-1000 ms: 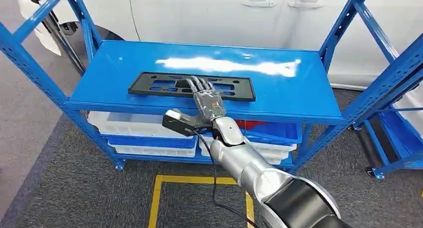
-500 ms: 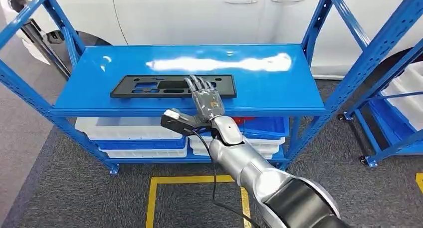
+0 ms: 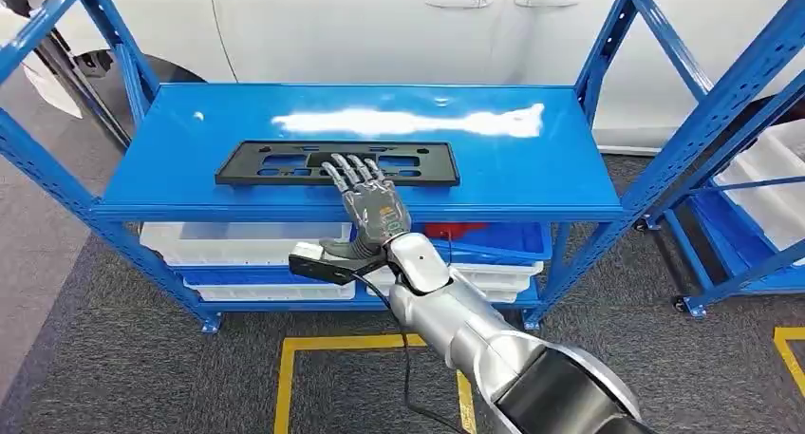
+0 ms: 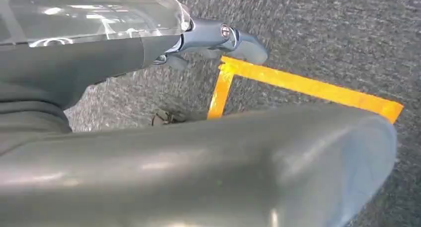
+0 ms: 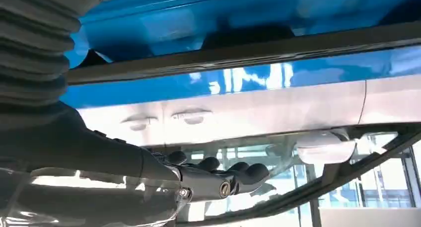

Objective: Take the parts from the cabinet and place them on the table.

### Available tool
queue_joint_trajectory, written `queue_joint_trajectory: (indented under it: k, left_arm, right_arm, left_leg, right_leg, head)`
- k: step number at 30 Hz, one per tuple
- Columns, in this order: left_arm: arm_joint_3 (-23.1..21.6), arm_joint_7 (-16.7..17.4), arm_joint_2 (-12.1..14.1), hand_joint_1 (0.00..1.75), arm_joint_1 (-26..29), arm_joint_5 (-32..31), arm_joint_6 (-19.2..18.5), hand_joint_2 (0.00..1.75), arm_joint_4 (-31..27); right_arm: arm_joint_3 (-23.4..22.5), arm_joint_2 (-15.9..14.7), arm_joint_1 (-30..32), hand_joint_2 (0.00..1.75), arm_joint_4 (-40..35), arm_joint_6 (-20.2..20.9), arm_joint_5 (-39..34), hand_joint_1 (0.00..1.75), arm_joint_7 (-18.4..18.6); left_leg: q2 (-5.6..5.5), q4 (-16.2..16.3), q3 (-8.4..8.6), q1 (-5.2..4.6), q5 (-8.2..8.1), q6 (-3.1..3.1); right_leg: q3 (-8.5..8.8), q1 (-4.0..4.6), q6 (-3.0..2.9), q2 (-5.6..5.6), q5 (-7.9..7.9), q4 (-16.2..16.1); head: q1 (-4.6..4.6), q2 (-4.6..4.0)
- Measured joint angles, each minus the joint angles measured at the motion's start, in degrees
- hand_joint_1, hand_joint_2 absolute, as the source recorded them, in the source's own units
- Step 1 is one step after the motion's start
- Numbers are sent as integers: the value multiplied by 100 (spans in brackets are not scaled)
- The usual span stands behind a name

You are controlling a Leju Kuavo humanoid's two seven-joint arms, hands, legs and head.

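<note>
A flat black plastic frame part (image 3: 266, 163) with several cut-outs lies along the front of the blue cabinet's top shelf (image 3: 532, 168). My right hand (image 3: 370, 201) reaches in over the shelf's front edge. Its fingers are straight and spread, with the tips over the near edge of the part around its middle; it grips nothing. In the right wrist view the part is a dark strip (image 5: 248, 50) and the hand's fingers (image 5: 218, 180) stay apart from it. My left hand (image 4: 218, 38) hangs over the carpet with nothing in it.
White bins (image 3: 237, 239) and a blue bin holding something red (image 3: 456, 232) sit on the lower shelf. Blue uprights flank the shelf. A second blue rack (image 3: 750, 197) stands to the right. A white car (image 3: 380, 26) is behind. Yellow tape (image 3: 323, 344) marks the grey carpet.
The camera has shifted slightly. My right hand has moved left along the part, from its right portion toward its middle, and the wrist has dropped lower. The part has not moved.
</note>
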Motion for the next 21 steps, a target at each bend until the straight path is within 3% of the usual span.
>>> queue_joint_trajectory:
  k: [2,3,4,5,7,8,11,13,14,17,18,19,20,21]
  left_arm:
    - [0,4,0,0,9,0,2,0,0]
    - [0,9,0,0,14,0,4,0,0]
    - [0,11,0,0,16,0,4,0,0]
    - [0,11,0,0,15,0,4,0,0]
    - [2,11,0,0,12,2,2,0,0]
    - [2,7,-13,0,12,9,4,0,0]
    - [7,-9,-11,0,26,15,7,0,0]
    - [7,-20,-7,0,28,18,4,0,0]
    - [7,-22,-9,0,36,20,2,0,0]
    - [9,-24,-9,0,51,22,4,0,0]
    - [11,-22,-9,0,69,22,4,0,0]
    - [11,-22,-9,0,83,24,4,0,0]
    - [11,-24,-7,0,88,28,4,0,0]
    - [13,-24,-4,0,88,31,4,0,0]
  right_arm:
    - [164,-4,39,175,20,-13,107,0,114]
    - [245,-9,57,175,35,-15,164,0,159]
    - [326,-11,64,175,48,-20,252,0,237]
    - [387,-13,58,175,52,-24,341,0,317]
    - [564,-11,12,175,52,-26,560,0,516]
    - [671,-11,-18,175,55,-24,726,0,661]
    - [990,-15,-27,175,72,-2,1176,0,1120]
    - [1183,-13,-35,175,81,66,1333,0,1338]
    - [1263,-11,-47,175,81,163,1377,0,1455]
    - [1422,-2,-24,175,105,347,1379,0,1693]
    - [1442,-2,-15,175,120,378,1364,0,1742]
    - [1455,-2,-14,175,136,400,1342,0,1766]
    - [1458,-2,-18,175,153,411,1309,0,1783]
    - [1458,-2,-29,175,162,422,1277,0,1801]
  left_leg:
    - [8,2,-12,-7,-1,2]
    - [8,3,-12,-7,-1,2]
    - [7,3,-8,-7,-1,2]
    - [5,3,-1,-7,-1,1]
    - [3,1,23,-13,-10,-12]
    - [5,6,11,-33,-11,-39]
    - [15,-25,12,-15,11,-133]
    - [13,8,12,-9,-37,-191]
    - [5,188,-61,-19,-185,-195]
    - [0,1519,-671,-6,-801,-245]
    - [0,1756,-787,-5,-830,-256]
    - [0,1682,-755,-1,-722,-262]
    - [0,1368,-605,7,-513,-268]
    - [1,847,-346,17,-238,-274]
  right_leg:
    - [-434,-18,25,-2,-339,905]
    - [-517,-24,27,-3,-326,1057]
    - [-458,-27,17,-4,-180,910]
    - [-276,-27,-5,-6,51,537]
    - [260,-10,-94,-27,551,-561]
    - [369,38,-121,-45,494,-796]
    - [337,64,-155,-39,524,-809]
    - [409,-6,-224,-54,597,-943]
    - [427,-8,-260,-51,604,-963]
    - [419,15,-282,-54,595,-953]
    - [413,17,-283,-49,594,-941]
    - [413,17,-284,-40,590,-931]
    - [416,13,-278,-32,582,-917]
    - [419,5,-256,-20,565,-891]
  head:
    - [0,0]
    - [0,0]
    - [0,0]
    - [0,0]
    - [0,0]
    - [0,0]
    - [0,0]
    - [0,0]
    - [-2,0]
    - [-2,0]
    - [-2,0]
    - [-2,0]
    - [-2,0]
    - [-2,0]
